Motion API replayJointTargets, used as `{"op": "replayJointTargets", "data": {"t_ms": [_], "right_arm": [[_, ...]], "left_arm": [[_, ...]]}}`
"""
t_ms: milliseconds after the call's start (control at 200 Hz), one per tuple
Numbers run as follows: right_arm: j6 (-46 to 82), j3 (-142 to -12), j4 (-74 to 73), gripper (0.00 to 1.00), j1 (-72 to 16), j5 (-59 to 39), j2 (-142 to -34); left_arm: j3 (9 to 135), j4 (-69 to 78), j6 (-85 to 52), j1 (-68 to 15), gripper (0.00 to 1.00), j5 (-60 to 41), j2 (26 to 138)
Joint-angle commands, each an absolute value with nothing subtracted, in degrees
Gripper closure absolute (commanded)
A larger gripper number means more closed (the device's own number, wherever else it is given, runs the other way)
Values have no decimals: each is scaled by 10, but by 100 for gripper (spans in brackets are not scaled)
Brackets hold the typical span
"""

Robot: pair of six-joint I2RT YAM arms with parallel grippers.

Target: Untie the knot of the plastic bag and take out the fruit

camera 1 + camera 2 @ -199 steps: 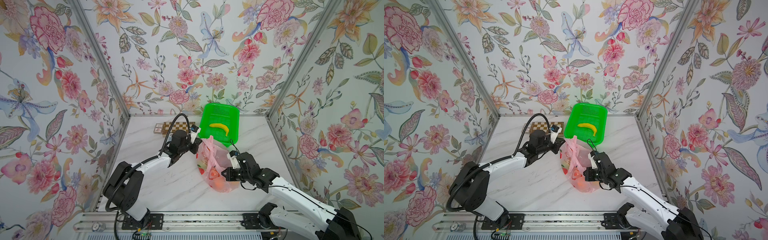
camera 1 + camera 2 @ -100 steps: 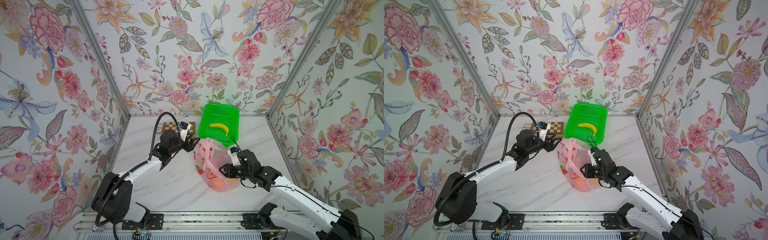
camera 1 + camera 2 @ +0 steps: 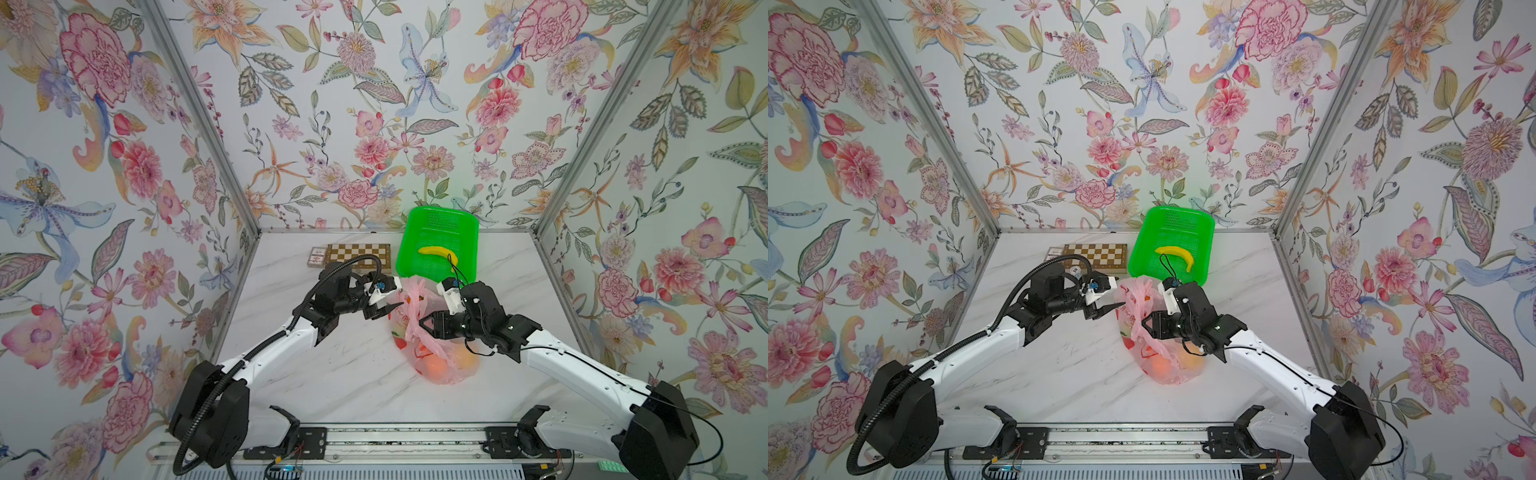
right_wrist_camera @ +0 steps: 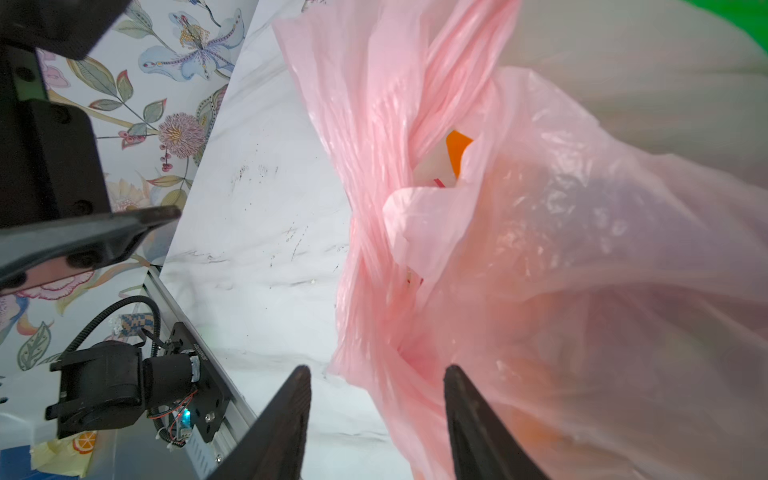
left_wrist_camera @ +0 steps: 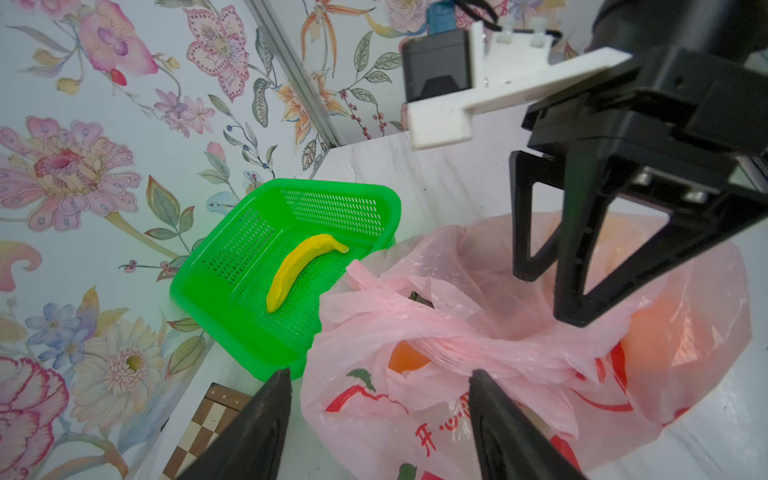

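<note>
- Two parallel grippers flank the thin, translucent pink plastic bag [image 3: 446, 372], which lies on the white marble tabletop [image 3: 332, 374].
- Left gripper [image 3: 384, 311]: fingers spread wide and empty, with the tips just beside the bag's upper edge.
- Right gripper [image 3: 424, 325]: fingers moderately apart. Loose film lies between the tips, unclamped.
- The knot [image 5: 453, 345], a bunched twist of handle strips, crosses the bag mouth. Whether it is fully loosened cannot be told.
- One round orange fruit [image 5: 405, 357] shows through a gap under the twist.
- Procedure: close each gripper on one strip only, on either side of the twist. Pull the strips apart, low and slowly, so that the film neither tears nor lifts the load.
- Do not pinch film that lies over fruit.
- Keep clear of the green perforated plastic basket [image 3: 440, 224] just behind the bag. It holds a long yellow banana [image 3: 438, 251].
</note>
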State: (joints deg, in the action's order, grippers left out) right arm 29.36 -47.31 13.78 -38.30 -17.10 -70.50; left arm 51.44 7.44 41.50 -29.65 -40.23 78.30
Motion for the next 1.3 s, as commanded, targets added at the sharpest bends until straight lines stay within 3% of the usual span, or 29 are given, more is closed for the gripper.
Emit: {"op": "replayJointTargets", "data": {"t_ms": [0,210,365,470,585,701,766,891,1066,1296], "right_arm": [[281,-495,97,49,-389,-203,-736],[297,-491,87,63,-395,-233,-776],[297,-488,87,84,-399,-231,-781],[298,-482,82,89,-399,-228,-773],[302,-472,81,93,-399,-221,-764],[311,-460,80,97,-400,-219,-755],[315,-452,77,98,-402,-218,-748],[320,-432,65,100,-407,-214,-731],[311,-406,56,100,-425,-211,-701],[268,-368,67,99,-470,-225,-694]], "left_arm": [[582,-33,544,-300,30,-423,825],[656,-118,606,-312,30,-398,882],[663,-89,621,-324,30,-391,912],[680,-95,637,-340,39,-372,939],[698,-102,650,-354,55,-327,968],[691,-61,624,-357,58,-315,977],[688,-25,576,-357,62,-305,977],[721,15,435,-356,79,-229,994],[737,102,232,-345,78,-70,1005],[772,112,-89,-267,72,-160,1002]]}}
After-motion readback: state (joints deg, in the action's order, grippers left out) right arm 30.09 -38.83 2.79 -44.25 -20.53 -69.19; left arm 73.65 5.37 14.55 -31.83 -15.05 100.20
